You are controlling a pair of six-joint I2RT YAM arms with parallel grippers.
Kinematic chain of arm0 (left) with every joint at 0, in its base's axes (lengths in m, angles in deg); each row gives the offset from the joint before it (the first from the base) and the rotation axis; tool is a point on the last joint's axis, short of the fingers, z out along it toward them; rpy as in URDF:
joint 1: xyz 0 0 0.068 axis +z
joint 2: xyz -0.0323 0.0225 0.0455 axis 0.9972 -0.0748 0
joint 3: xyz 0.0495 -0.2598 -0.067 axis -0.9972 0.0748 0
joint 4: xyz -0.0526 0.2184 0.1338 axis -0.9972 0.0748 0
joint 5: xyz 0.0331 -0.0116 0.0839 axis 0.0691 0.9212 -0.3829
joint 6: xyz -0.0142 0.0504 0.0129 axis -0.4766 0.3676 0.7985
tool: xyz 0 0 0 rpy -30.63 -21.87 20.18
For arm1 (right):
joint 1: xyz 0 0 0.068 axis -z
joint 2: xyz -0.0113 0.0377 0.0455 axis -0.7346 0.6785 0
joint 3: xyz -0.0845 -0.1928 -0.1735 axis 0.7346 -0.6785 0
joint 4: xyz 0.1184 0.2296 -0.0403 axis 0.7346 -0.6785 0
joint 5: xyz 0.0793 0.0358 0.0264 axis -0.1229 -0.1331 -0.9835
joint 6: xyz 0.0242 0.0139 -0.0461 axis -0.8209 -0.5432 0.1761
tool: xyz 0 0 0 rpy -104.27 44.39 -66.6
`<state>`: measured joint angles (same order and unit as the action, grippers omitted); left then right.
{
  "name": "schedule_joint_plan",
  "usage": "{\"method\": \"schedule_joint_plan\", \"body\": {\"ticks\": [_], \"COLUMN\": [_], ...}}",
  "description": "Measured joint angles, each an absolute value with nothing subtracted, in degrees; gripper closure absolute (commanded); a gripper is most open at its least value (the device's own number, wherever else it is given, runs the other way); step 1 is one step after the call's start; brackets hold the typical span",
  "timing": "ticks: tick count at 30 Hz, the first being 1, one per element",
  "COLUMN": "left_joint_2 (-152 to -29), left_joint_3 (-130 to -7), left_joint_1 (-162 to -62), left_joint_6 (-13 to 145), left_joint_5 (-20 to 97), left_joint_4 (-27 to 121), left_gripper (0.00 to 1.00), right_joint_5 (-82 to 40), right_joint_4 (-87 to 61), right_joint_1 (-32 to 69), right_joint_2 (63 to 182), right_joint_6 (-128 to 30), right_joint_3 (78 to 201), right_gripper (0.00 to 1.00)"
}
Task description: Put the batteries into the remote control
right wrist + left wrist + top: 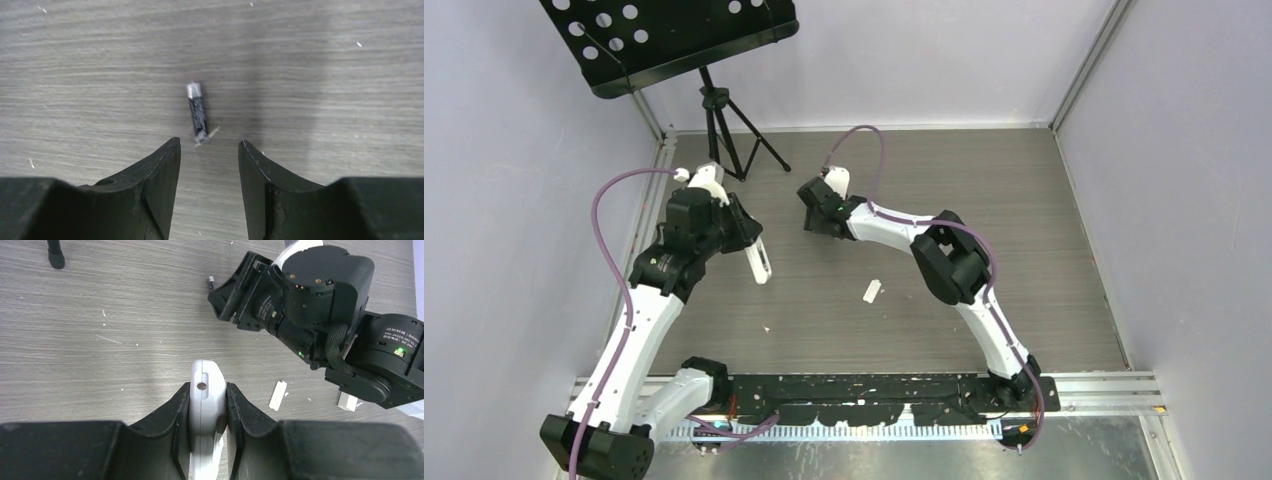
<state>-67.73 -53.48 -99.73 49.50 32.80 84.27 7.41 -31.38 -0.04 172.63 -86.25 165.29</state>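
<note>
While the left gripper [207, 388] clamps the white remote control [204, 407] tight between both fingers at the left side, apparently raised off the table [1024, 200], no battery shows in it. The remote's free end sticks out past the fingertips toward the table centre. Whether its battery bay is open or faces up cannot be told.

Middle: 1 small flat white piece [872, 291] lies loose on the wood, well apart from both grippers. It is possibly the battery cover, not certain.

Right of centre: the right gripper [208, 145] hangs low over the table, jaws apart, holding nothing. 1 battery [198, 116], a slim dark cylinder with a silver end, lies flat just ahead of the fingertips. It is roughly in line with the gap but not between the fingers. No other battery is visible.

Step in hand, by judgement: pickup of the 1st battery, so the task is early. The next move likely calls for the right gripper to advance and drop until its fingers straddle the cylinder across its width, then close. The battery is round and tiny, so it could roll or skid away if 1 finger touches first. It then needs lining up with the held remote.
</note>
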Motion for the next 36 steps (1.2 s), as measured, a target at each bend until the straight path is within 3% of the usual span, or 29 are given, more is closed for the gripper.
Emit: {"method": "schedule_joint_plan", "body": {"ticks": [9, 11, 16, 21, 28, 36], "left_joint_2": [-67.7, -67.7, -67.3, -67.0, -65.1, -64.4], "left_joint_3": [-53.8, -54.2, -54.5, -54.5, -54.6, -54.6], "left_joint_1": [-99.7, -99.7, -99.7, -99.7, -99.7, -99.7], "left_joint_6": [50.0, 50.1, 50.4, 50.7, 50.5, 49.0], "left_joint_5": [32.5, 31.9, 30.4, 30.2, 33.6, 39.8], "left_joint_4": [85.3, 85.6, 85.8, 86.1, 85.9, 84.4], "left_gripper": [1.00, 1.00, 1.00, 1.00, 1.00, 1.00], "right_joint_5": [13.1, 14.7, 18.9, 23.6, 25.2, 22.4], "right_joint_4": [-32.8, -34.6, -41.0, -45.7, -47.6, -45.3], "right_joint_1": [-1.3, -1.8, -2.5, -3.0, -3.1, -3.1], "right_joint_2": [179.9, 181.5, 185.0, 186.0, 176.6, 150.0], "right_joint_6": [-81.4, -81.2, -81.8, -84.4, -89.1, -90.3], "right_joint_3": [176.1, 178.9, 185.8, 188.1, 174.4, 147.0], "right_gripper": [0.60, 0.67, 0.98, 1.00, 1.00, 1.00]}}
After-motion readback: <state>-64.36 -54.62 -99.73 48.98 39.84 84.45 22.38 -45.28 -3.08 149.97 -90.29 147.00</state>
